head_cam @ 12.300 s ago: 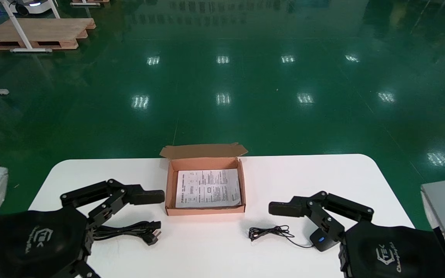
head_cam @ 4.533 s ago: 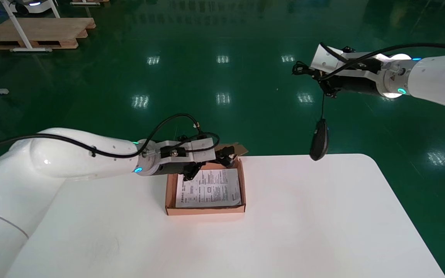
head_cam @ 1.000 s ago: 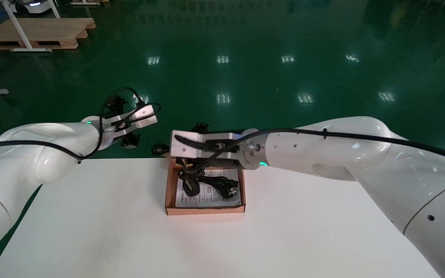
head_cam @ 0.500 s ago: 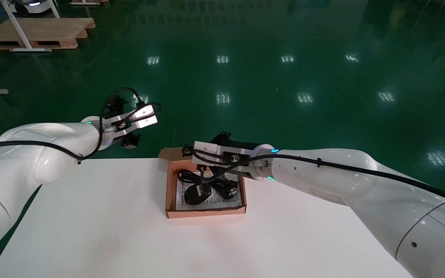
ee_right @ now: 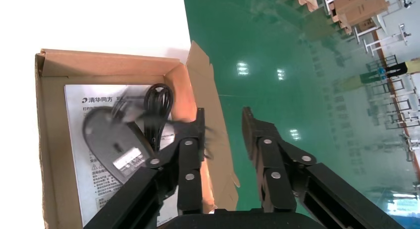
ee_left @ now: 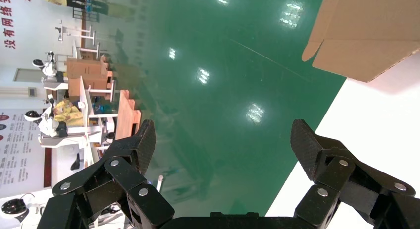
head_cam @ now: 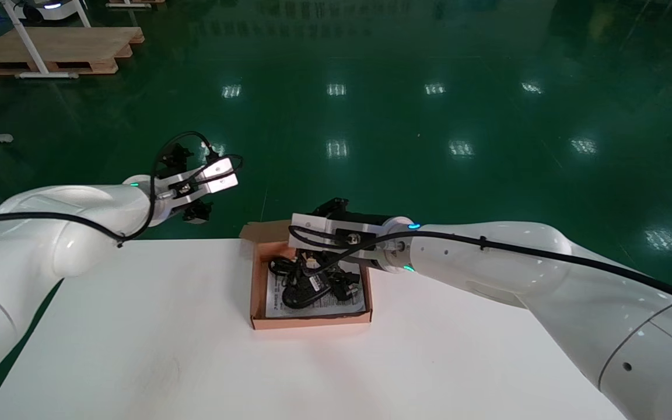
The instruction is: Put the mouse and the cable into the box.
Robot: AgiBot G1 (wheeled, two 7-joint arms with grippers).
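One change: mouse (head_cam: 307, 289) now label-up in box (head_cam: 311, 318) with cable (head_cam: 345, 280); right gripper (ee_right: 223, 114) spread.

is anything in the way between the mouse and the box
Nothing visible does. The mouse lies inside the box, on the printed sheet with the cable. The right claw hangs open over the box's far side; the left claw is parked open beyond the table's far edge.

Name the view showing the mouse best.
Right wrist view: the mouse lies large in the box, label up, by the open right gripper. Head view shows it small amid the cable. Left wrist view, from the idle left gripper, misses it.
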